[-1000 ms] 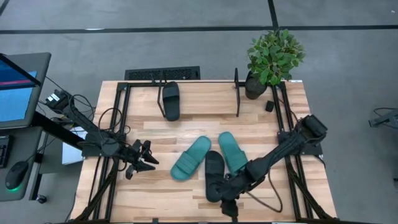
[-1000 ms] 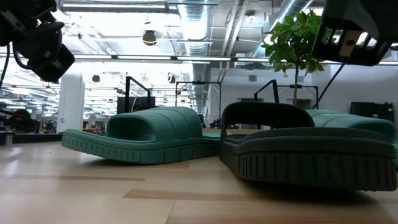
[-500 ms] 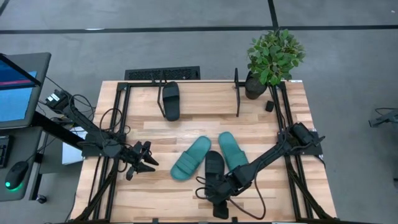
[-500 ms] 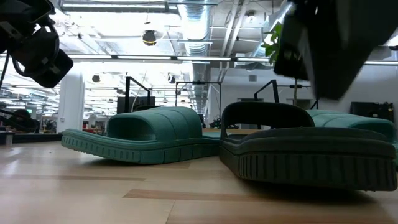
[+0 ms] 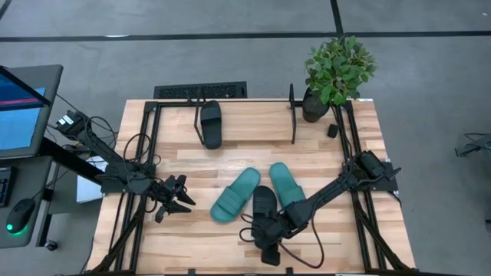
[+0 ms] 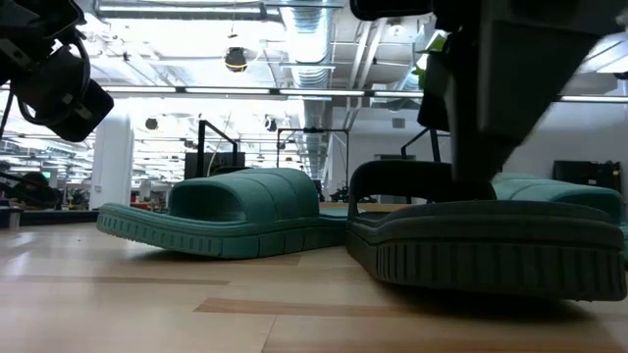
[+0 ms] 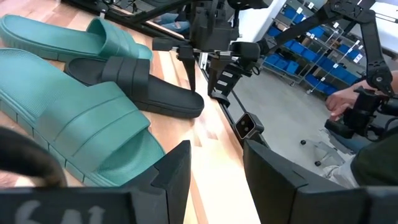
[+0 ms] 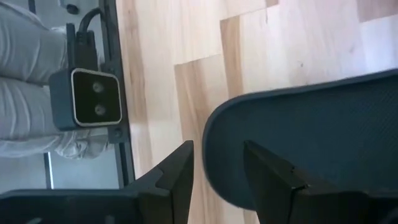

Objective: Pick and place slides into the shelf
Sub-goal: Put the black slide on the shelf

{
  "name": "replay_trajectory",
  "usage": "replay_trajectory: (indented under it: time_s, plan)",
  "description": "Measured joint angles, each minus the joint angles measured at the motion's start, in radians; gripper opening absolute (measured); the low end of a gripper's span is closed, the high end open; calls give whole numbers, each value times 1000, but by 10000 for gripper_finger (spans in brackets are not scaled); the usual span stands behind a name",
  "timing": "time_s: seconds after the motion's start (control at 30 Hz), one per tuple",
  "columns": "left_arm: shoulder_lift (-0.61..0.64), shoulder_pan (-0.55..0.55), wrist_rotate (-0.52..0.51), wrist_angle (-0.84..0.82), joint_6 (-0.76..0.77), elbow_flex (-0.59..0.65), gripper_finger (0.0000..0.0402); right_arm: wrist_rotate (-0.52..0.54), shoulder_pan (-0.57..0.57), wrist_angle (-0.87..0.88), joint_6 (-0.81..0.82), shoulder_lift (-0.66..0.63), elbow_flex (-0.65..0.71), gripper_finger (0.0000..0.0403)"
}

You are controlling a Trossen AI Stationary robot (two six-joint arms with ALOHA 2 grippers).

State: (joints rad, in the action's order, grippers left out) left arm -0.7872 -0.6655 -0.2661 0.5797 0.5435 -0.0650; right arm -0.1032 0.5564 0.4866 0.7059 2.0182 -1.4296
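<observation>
Potted plant [image 5: 335,73] beside shelf [image 5: 293,115] – teal slides [image 5: 235,195] flanking black slide [image 5: 264,207]

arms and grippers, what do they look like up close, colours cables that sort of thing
Both arms are dark, slim and jointed, with loose black cables trailing along them. The left gripper ends in two black, angular, wedge-shaped fingers with flat inner faces. The right gripper has the same black fingers, and a thin black cable loops on the table beside it.
</observation>
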Motion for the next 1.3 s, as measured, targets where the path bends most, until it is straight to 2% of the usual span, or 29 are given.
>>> replay_trajectory:
  time_s: [0.67, 0.97, 1.3]
  plan:
    - [0, 0, 0, -6, 0, 0, 135, 0, 38, -8, -8, 0, 0, 130]
    - [0, 0, -1, -6, 0, 0, 135, 80, 41, 39, -26, 0, 0, 128]
    - [0, 0, -1, -7, 1, 0, 135, 105, 45, 40, -68, 0, 0, 128]
